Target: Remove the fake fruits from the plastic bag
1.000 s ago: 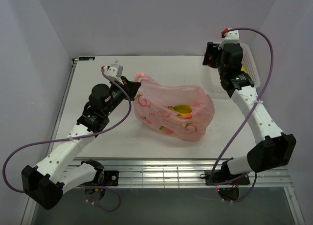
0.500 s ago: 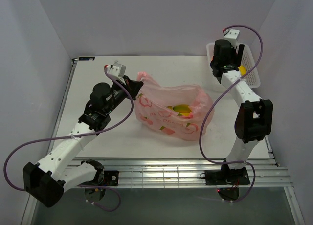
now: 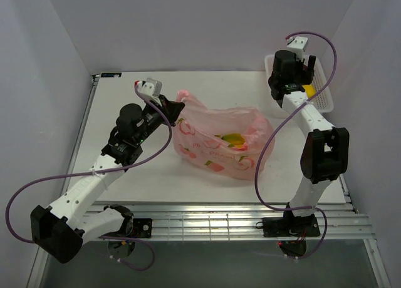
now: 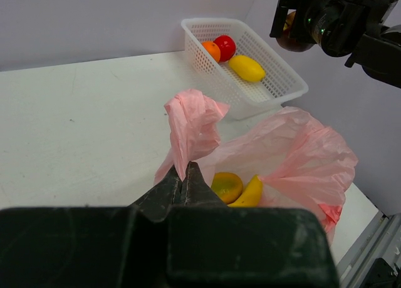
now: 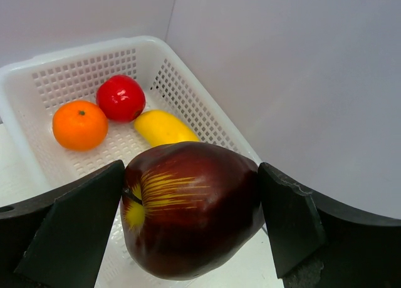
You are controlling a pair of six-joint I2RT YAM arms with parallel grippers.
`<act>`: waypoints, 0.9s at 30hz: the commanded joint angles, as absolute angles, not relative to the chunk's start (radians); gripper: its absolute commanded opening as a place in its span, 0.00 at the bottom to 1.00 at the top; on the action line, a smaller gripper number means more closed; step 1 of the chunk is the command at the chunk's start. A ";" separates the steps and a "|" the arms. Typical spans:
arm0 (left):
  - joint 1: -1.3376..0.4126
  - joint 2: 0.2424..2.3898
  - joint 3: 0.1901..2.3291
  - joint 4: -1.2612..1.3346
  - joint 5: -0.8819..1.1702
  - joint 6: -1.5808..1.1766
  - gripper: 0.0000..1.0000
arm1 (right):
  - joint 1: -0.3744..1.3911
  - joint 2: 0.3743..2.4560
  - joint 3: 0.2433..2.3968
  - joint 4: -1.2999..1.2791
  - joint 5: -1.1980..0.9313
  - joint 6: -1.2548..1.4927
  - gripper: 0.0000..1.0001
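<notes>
In the middle of the bench (image 3: 188, 188), my left gripper (image 4: 185, 175) pinches the handle (image 4: 191, 122) of the bag (image 4: 301, 156); a banana (image 4: 247, 194) and a round fruit (image 4: 227, 186) wait inside. At the far right corner my right gripper (image 5: 188, 225) clamps an apple (image 5: 194, 194) above the basket (image 5: 188, 106), where three fruits (image 5: 120, 97) lie already.

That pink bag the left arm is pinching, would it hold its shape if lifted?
Probably not: the pink bag looks thin and crinkled, bunching limply where the left tool pinches its handle. It likely weighs little, so the fruits inside would probably make it sag.
</notes>
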State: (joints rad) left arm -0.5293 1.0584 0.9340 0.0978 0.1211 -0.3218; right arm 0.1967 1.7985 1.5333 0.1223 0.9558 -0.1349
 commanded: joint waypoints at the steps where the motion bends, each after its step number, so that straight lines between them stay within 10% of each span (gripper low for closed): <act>1: -0.529 1.057 0.980 0.098 0.133 -0.311 0.00 | 0.196 1.773 1.575 0.132 0.962 -0.138 0.90; 11: -0.529 1.028 0.960 0.072 0.114 -0.301 0.00 | 0.179 1.778 1.704 -0.172 0.687 0.004 0.90; 20: -0.529 1.019 0.985 0.005 0.103 -0.285 0.00 | 0.166 1.727 1.295 0.366 0.776 0.025 0.90; 27: -0.529 0.989 0.960 -0.017 0.092 -0.265 0.00 | 0.049 1.952 1.523 0.154 0.485 0.155 0.90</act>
